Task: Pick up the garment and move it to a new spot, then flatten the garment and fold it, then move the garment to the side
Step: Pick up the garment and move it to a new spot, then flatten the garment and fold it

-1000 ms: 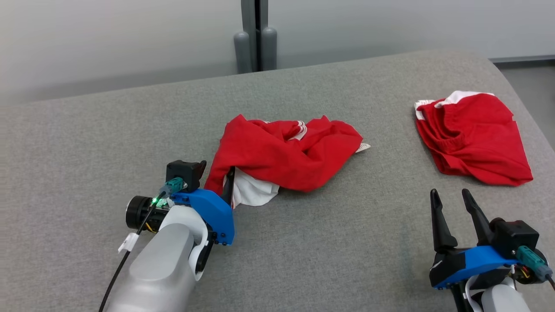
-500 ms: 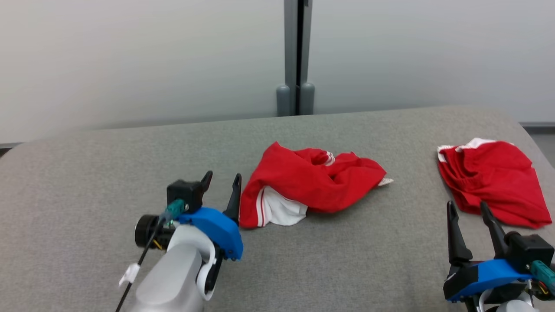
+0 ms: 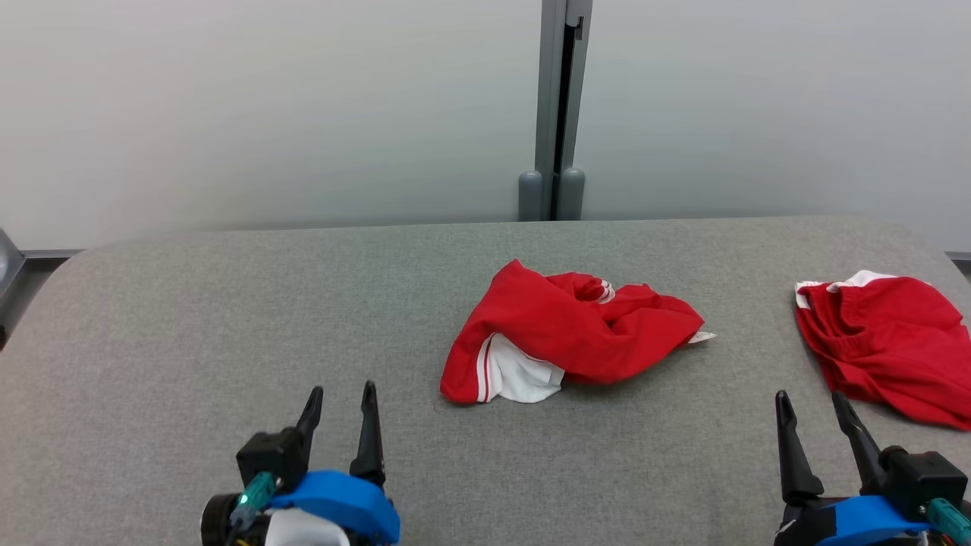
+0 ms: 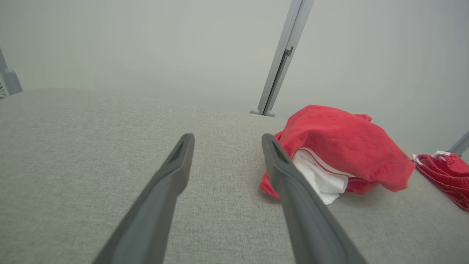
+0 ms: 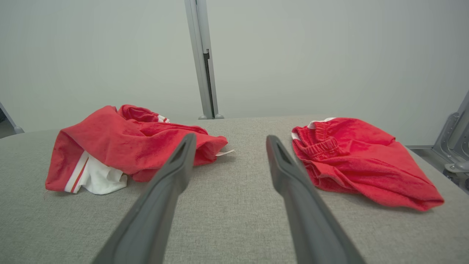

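Observation:
A crumpled red garment (image 3: 576, 330) with a white striped panel lies loose in the middle of the grey table (image 3: 227, 318). It also shows in the left wrist view (image 4: 340, 139) and the right wrist view (image 5: 124, 143). My left gripper (image 3: 342, 392) is open and empty at the lower left, a short way to the left of and nearer than the garment's white corner; the wrist view shows its fingers spread (image 4: 228, 137). My right gripper (image 3: 809, 398) is open and empty at the lower right, with nothing between its fingers (image 5: 231, 136).
Near the table's right edge a second red garment (image 3: 887, 341) with an elastic waistband lies in a compact heap (image 5: 351, 154). A pale wall with a grey upright post (image 3: 557, 114) stands behind the table. The table's corners are rounded.
My left gripper has drawn back from the garment's white corner toward the lower left, open and empty. The head camera has tilted up, shifting the whole picture. The garment lies where it was.

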Controlling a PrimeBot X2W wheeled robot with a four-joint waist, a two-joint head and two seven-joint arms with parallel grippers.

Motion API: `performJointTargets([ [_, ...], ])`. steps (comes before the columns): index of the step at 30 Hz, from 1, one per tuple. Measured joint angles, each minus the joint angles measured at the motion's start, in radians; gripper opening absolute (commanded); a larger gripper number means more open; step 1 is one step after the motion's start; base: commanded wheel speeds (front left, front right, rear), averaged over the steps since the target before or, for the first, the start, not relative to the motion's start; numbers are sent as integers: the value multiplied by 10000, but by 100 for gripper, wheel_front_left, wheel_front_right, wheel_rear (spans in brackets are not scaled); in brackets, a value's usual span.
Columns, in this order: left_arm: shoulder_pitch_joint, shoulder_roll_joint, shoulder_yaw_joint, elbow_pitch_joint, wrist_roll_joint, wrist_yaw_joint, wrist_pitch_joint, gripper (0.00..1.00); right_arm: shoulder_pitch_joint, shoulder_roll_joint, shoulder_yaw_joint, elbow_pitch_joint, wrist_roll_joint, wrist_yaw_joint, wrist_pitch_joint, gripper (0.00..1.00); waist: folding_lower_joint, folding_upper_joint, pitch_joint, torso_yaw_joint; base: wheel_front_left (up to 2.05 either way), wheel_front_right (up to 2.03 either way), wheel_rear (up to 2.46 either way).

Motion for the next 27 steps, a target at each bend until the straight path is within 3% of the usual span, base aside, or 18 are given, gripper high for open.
performJointTargets([
  [8,632,82,282,-621,303,88,-2,100,44,-2,77,67,15,0,98,100,1,0,44,151,0,0,0],
  [27,645,2,462,-629,393,4,0,100,-35,-2,284,199,65,0,107,100,1,0,177,173,0,0,0],
])
